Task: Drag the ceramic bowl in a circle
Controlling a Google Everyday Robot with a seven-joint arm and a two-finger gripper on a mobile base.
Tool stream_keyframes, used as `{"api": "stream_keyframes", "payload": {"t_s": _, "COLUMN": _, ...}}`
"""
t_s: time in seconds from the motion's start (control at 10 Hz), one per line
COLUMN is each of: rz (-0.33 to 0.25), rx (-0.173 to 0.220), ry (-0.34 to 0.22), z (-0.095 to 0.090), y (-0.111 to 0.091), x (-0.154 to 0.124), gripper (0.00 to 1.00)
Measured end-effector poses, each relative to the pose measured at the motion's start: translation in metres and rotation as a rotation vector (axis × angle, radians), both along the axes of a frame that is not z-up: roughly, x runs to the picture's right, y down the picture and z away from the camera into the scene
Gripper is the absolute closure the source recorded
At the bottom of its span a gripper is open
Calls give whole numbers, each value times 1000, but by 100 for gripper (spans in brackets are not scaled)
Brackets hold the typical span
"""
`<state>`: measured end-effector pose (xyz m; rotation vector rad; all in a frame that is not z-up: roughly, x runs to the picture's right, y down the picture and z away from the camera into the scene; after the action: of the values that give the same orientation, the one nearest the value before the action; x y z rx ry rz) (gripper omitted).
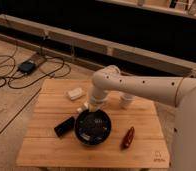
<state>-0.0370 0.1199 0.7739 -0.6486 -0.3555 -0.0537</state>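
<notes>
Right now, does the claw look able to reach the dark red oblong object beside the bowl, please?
Probably yes: the claw sits at the ceramic bowl's far rim, and the dark red object lies close beside the bowl, nothing covering it.

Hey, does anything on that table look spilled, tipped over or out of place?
Nothing stands out: the ceramic bowl is held upright above the table, the shut gripper at its far rim, nothing spilled.

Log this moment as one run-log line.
task: drag ceramic bowl in circle | gripper: shut, at bowl's far rim | bowl: held upright above wooden table | flanking bowl: black box, red object
</notes>
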Motion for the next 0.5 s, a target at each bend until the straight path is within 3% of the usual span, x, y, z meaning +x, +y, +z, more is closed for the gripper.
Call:
{"api": "stream_keyframes", "payload": {"t_s": 0.3, "rz": -16, "rx": -21, "ry": -66, "z": -32, "y": 22, "x": -20, "gripper": 100}}
{"api": "stream_keyframes", "payload": {"t_s": 0.5, "rz": -34, "rx": -41, "ry": -66, "z": -43, "y": 40, "x": -9, "gripper": 100}}
